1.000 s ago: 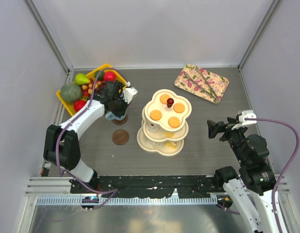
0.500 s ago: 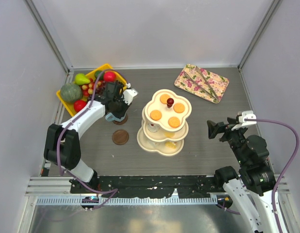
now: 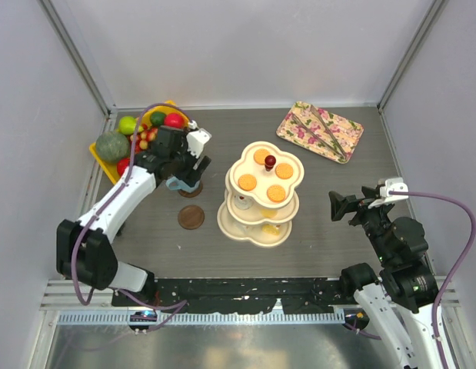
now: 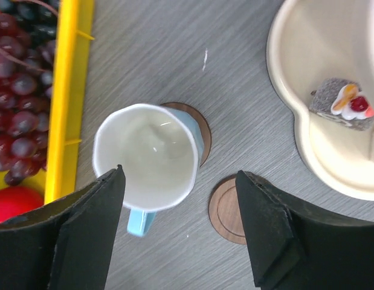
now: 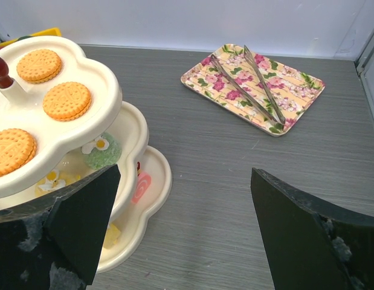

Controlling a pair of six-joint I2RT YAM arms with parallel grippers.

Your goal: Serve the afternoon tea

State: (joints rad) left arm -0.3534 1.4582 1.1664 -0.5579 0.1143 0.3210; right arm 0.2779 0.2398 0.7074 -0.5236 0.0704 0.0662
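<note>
Hovering high on the right side of the table, the right gripper (image 5: 185,175) has its fingers spread wide with nothing between them; it points toward the cake stand (image 3: 245,229) and stays apart from it. On the left, nearest the arm bases, lies a bare round brown coaster (image 3: 191,217), just beside the stand's bottom tier.

The cream three-tier stand is upright at mid-table with a red knob (image 3: 270,161) on top. Three round orange biscuits (image 3: 247,182) lie on the top tier, and small pastries sit on the tiers below, among them a grey cake (image 4: 344,106) topped with cream and a cherry on the bottom tier.

Left of the stand, the pale blue mug (image 4: 144,157) stands upright on a second coaster (image 4: 202,130), its inside white and empty. The left gripper (image 4: 180,181) hangs over it, fingers spread to either side. The right finger is clear of the mug; the left one overlaps the rim, and whether it touches cannot be told.

Behind the mug sits a yellow bin (image 4: 69,90) of grapes (image 4: 17,90) and other fruit. At the far right lies a floral tray (image 5: 295,78) carrying metal tongs (image 5: 247,84).
</note>
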